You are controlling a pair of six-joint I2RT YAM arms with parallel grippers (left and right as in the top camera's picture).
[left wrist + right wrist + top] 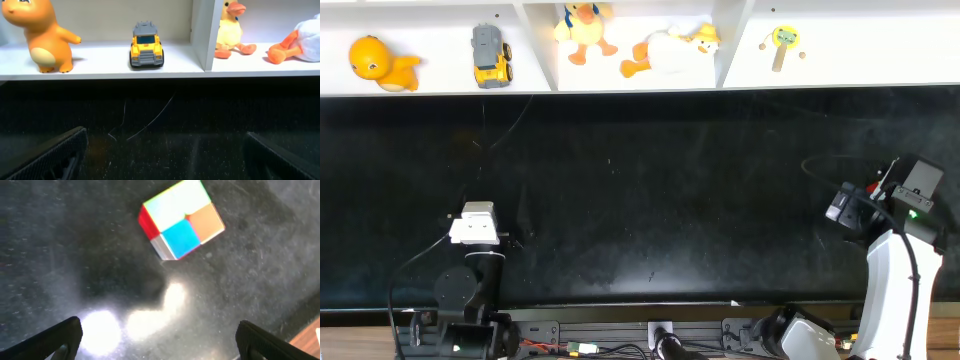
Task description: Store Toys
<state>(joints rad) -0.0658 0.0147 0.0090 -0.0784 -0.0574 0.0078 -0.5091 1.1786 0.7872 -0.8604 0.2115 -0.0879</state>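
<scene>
A black worktop [650, 190] fills the scene you are looking at, and a white shelf [540, 45] with upright dividers runs along its far edge.

From above, you can see an orange figure [380, 62] and a yellow truck [490, 55] sharing the left compartment. A yellow duck plush [585, 30] and a white duck plush [670, 50] lying on its side occupy the middle one. A small wand toy [783, 42] lies in the compartment to the right. Your left arm [470, 270] stands near the front edge at the left, and your right arm [890, 270] is folded at the far right of the worktop.

In the left wrist view, your left gripper [165, 160] faces the shelf with its fingers spread wide and nothing between them. The truck stands straight ahead, well apart from the fingers. The orange figure is beside it, and the two duck plushes are past the divider.

In the right wrist view, your right gripper [160, 342] looks down at the worktop, fingers spread wide and holding nothing. A colour cube [181, 220] with red, blue, orange and pale faces rests on the black surface ahead of the fingers, apart from both. It sits turned at an angle to them. Bright glare lies on the surface between the cube and the gripper.
</scene>
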